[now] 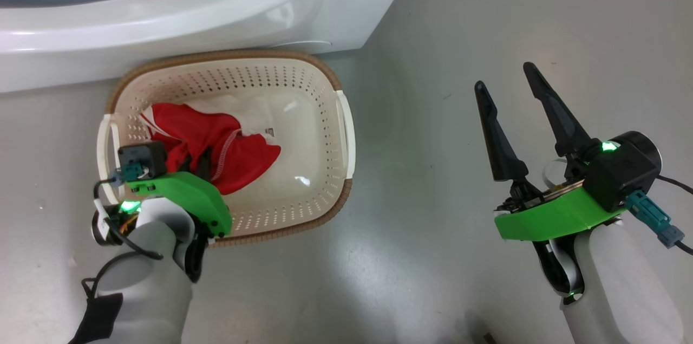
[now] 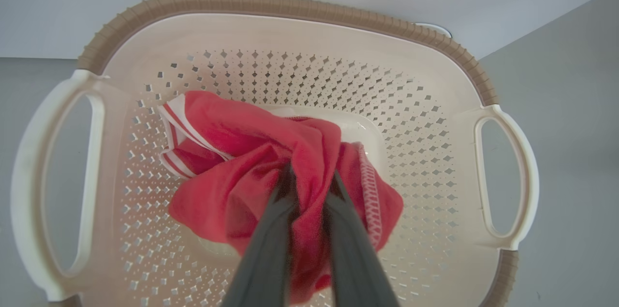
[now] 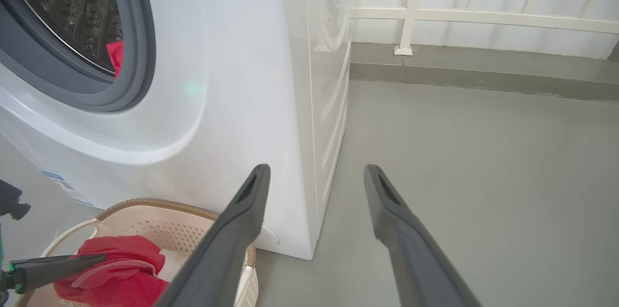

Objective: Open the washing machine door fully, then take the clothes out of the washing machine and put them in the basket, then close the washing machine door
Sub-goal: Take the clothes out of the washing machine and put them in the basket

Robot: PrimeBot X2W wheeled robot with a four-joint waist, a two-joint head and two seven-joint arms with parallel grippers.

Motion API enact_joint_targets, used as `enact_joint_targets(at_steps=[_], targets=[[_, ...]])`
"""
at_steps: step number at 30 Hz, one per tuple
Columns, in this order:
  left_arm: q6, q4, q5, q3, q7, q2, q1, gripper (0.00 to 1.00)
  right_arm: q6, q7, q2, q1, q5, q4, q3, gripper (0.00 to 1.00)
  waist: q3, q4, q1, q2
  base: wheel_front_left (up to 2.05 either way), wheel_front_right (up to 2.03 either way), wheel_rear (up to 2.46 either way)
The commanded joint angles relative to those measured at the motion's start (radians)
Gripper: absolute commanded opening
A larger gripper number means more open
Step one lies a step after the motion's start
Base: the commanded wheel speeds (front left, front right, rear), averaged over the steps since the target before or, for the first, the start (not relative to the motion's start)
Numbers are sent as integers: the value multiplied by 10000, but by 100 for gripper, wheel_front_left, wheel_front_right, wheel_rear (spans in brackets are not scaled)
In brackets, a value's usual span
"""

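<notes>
The cream basket (image 1: 346, 132) stands on the floor in front of the white washing machine (image 1: 216, 13). Red clothes (image 1: 216, 141) with white stripe trim lie in its left half. My left gripper (image 2: 309, 176) reaches down into the basket, its fingers (image 2: 271, 229) shut on a fold of the red clothes (image 2: 227, 196). My right gripper (image 1: 503, 78) hangs open over bare floor to the basket's right, holding nothing. Its wrist view looks past the gripper (image 3: 316, 171) at the machine's open drum mouth, where another red piece (image 3: 115, 58) rests behind the grey gasket (image 3: 135, 80). The washing machine door is out of view.
Grey floor (image 1: 433, 225) spreads to the right of the basket and machine. A low kerb and white railing (image 3: 483, 14) bound it behind the machine. The basket's brown rim (image 3: 159, 203) almost touches the machine's front.
</notes>
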Motion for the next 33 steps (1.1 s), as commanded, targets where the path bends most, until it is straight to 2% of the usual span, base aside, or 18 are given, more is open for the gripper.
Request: enact_joint_targets(at_steps=[1,2,4,5,6,10,13,17,20,27,33], targets=[[-52,-38,-15,106,-78,266,48,18,62,-63,13,10,184,-256,219,100,71,-53,0,0,0,0,0],[-54,-16,-13,87,-81,271,24,31,62,-63,13,-1,183,-262,210,100,98,-60,0,0,0,0,0],[-57,18,-24,64,-94,272,-16,46,62,-63,13,-24,184,-269,197,100,141,-64,0,0,0,0,0],[-56,24,-4,36,-112,279,-40,69,62,-63,13,-33,185,-267,189,100,156,-58,0,0,0,0,0],[-40,25,-9,40,-133,283,-65,100,62,-63,13,-42,188,-261,184,100,166,-49,0,0,0,0,0],[27,-184,-104,167,-203,288,-130,100,62,-63,13,-64,217,-188,197,100,145,14,0,0,0,0,0],[170,-931,-408,655,-219,296,-30,100,62,-63,13,-87,250,-137,183,100,43,103,0,0,0,0,0],[-55,-2103,-1617,1878,-222,269,526,100,62,-63,13,-74,286,-84,157,100,-239,204,0,0,0,0,0],[-188,-2806,-2216,1851,-223,263,944,100,62,-63,13,-35,310,-37,183,100,-501,255,0,0,0,0,0],[-36,-5352,-848,1801,-224,260,2167,100,62,-63,13,116,262,65,112,100,-1135,461,0,0,0,0,0],[515,-7087,-255,1797,-225,259,3289,100,62,-63,13,296,181,173,49,100,-1790,593,0,0,0,0,0]])
